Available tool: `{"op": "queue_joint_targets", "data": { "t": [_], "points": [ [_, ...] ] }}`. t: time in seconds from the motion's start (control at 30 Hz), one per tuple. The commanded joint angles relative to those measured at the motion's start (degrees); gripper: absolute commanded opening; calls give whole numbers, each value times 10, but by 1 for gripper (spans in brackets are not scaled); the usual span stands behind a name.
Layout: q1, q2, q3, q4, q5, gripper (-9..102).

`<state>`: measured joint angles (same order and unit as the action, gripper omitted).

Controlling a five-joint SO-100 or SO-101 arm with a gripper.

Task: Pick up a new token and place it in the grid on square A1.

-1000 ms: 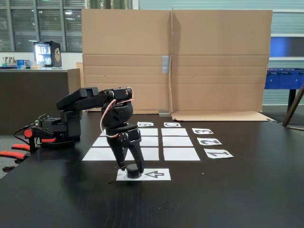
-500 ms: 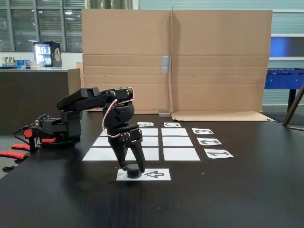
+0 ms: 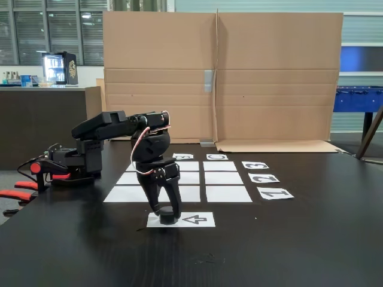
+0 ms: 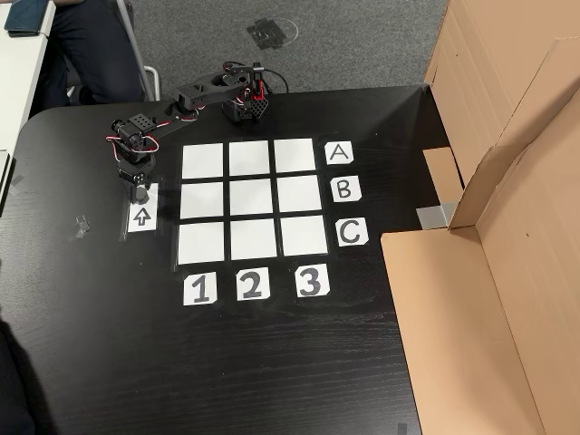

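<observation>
Nearest the camera in the fixed view lies the bare black tabletop (image 3: 287,251), and just beyond it the arrow-printed sheet (image 3: 194,220), with the token (image 3: 168,217) sitting on its left end, at nine o'clock from the arrow. The gripper (image 3: 167,210) points straight down over it, its jaws narrowed to about the puck's width, one tip on each flank and the tips low around the puck's top; whether the pads are actually pressing cannot be told from here, so the grasp reads as closing rather than secured. To do this step well, I judge the jaws should be centred on the puck and squeezed evenly low on its sides before any lift, since so short a cylinder could skid or pop out if caught near its top edge; the lift should then go straight up so the paper beneath is not dragged. In the other view the gripper (image 4: 140,186) hangs over the token (image 4: 141,195) at the twelve o'clock end of the arrow sheet (image 4: 142,218), which lies at nine o'clock from the grid (image 4: 251,200). Square A1 (image 4: 203,161) is the corner cell at the grid's upper left there, near the token, at about two o'clock from it, and it is blank. Farthest back in the fixed view stands the cardboard screen (image 3: 275,78).
</observation>
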<state>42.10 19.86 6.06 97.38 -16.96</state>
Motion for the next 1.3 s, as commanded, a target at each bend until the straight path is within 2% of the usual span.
{"op": "queue_joint_targets", "data": {
  "t": [0.0, 0.47, 1.03, 1.27],
  "points": [
    [-4, 6, -20, -3, -4, 20],
    [-4, 5, -21, -3, -6, 8],
    [-6, 86, 0, 22, 7, 6],
    [-51, 171, 68, 22, 29, 6]
  ]
}}
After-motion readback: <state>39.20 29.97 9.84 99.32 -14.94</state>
